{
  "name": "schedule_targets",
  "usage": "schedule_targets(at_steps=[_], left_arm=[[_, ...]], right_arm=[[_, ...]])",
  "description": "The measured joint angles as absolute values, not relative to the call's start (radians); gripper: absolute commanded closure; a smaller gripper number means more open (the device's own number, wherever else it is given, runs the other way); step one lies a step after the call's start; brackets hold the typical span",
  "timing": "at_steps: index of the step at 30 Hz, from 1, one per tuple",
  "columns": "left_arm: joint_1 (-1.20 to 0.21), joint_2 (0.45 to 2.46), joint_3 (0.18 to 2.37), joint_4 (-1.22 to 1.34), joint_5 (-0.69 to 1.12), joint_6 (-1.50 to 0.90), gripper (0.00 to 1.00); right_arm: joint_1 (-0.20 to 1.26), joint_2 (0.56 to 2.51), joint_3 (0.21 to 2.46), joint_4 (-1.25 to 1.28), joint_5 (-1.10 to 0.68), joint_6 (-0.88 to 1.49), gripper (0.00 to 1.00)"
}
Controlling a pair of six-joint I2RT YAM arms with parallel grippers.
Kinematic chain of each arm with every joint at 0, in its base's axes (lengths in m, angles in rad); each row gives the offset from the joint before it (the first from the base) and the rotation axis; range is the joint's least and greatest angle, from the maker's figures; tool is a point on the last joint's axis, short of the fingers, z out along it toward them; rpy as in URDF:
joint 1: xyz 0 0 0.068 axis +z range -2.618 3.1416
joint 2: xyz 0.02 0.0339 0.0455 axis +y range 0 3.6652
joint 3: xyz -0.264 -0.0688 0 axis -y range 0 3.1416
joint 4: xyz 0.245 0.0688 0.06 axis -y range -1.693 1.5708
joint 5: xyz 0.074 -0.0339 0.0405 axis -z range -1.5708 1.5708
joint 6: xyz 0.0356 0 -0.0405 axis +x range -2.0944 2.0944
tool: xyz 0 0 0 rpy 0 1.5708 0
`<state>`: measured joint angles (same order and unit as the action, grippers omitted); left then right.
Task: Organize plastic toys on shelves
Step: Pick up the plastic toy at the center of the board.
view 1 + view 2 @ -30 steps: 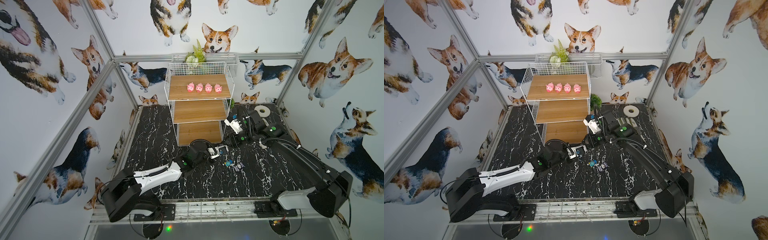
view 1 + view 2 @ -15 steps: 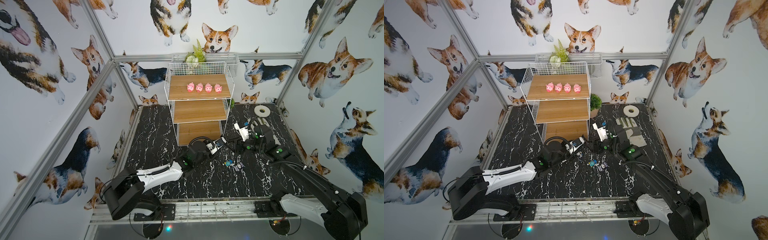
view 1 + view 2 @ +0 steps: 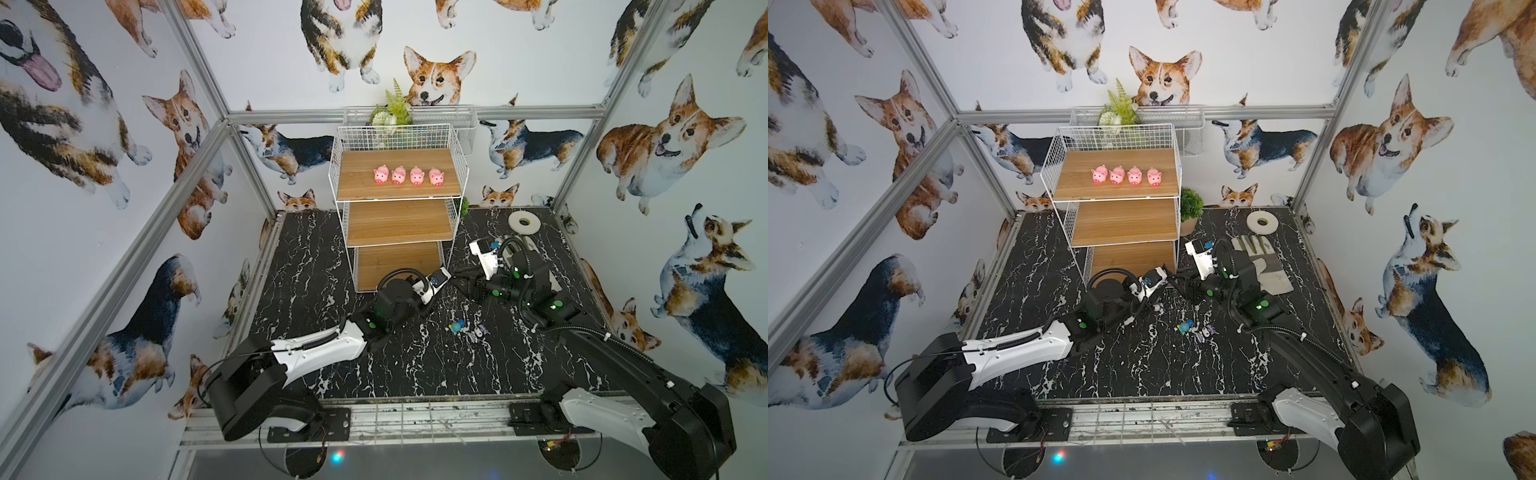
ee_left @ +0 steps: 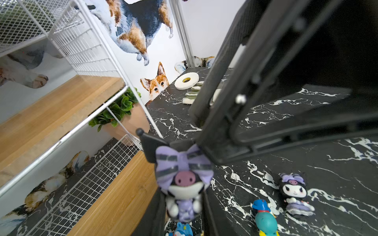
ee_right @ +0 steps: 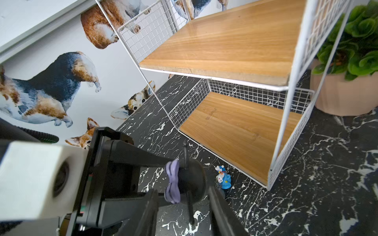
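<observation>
My left gripper (image 4: 183, 197) is shut on a black-and-purple pointy-eared figure (image 4: 184, 179), holding it by the body just in front of the bottom shelf (image 3: 390, 262). My right gripper (image 5: 182, 188) meets it there, its fingers standing either side of the figure's head (image 5: 190, 173) with thin gaps. On the table lie a second black-and-purple figure (image 4: 293, 190), a blue-green figure (image 4: 264, 219) and a small blue figure (image 5: 224, 177). Several pink pigs (image 3: 409, 176) stand in a row on the top shelf (image 3: 365, 191). The middle shelf (image 3: 399, 222) is bare.
A white-and-grey glove (image 3: 1266, 266) and a white tape roll (image 3: 524, 221) lie at the back right. A potted plant (image 3: 1190, 208) stands by the rack's right side. A wire basket (image 3: 463, 129) with a fern hangs on the back wall.
The right arm has drawn its elbow back and brought its gripper from beside the rack to the figure in the left gripper. The left gripper has edged toward the rack with the figure.
</observation>
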<state>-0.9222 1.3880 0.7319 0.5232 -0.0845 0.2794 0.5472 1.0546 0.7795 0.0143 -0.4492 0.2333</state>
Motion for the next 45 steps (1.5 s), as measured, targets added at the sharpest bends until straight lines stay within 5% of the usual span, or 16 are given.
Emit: schedule_targets(at_steps=[4, 16, 23, 28, 34, 45], left_arm=[[-0.921, 1.390, 0.735, 0.524, -0.090, 0.268, 0.80], [-0.921, 1.387, 0.734, 0.524, -0.090, 0.250, 0.80], [-0.918, 1.383, 0.727, 0.523, -0.081, 0.233, 0.76], [-0.918, 1.381, 0.727, 0.517, -0.083, 0.233, 0.50], [-0.922, 1.365, 0.738, 0.498, -0.086, 0.230, 0.32], [-0.922, 1.363, 0.778, 0.465, -0.123, 0.230, 0.34]], right_arm=[[0.547, 1.056, 0.787, 0.004, -0.441, 0.184, 0.67], [0.547, 1.068, 0.788, -0.014, -0.415, 0.130, 0.76], [0.548, 1.089, 0.793, -0.005, -0.437, 0.128, 1.00], [0.548, 1.092, 0.802, -0.012, -0.447, 0.126, 1.00], [0.549, 1.090, 0.838, -0.056, -0.414, 0.085, 1.00], [0.615, 1.098, 0.879, -0.119, -0.341, 0.049, 1.00]])
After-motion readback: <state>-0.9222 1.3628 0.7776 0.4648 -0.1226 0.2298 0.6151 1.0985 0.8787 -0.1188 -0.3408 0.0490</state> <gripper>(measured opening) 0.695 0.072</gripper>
